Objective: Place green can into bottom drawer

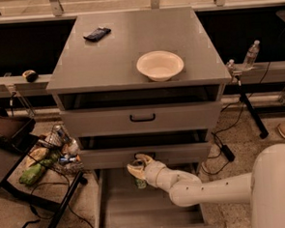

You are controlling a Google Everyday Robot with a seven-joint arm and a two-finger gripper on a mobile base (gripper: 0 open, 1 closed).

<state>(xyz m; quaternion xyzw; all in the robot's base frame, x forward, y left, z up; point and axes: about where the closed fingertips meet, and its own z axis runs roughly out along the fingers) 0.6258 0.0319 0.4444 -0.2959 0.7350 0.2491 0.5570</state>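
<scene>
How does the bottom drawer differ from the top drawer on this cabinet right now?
The bottom drawer is pulled far out, its flat floor showing; the top drawer is pushed in, only its front visible. The top drawer's black handle shows; I see none on the bottom drawer. The gripper sits over the bottom drawer's back, green can held in its fingers, not at the top drawer. Both are grey.
</scene>
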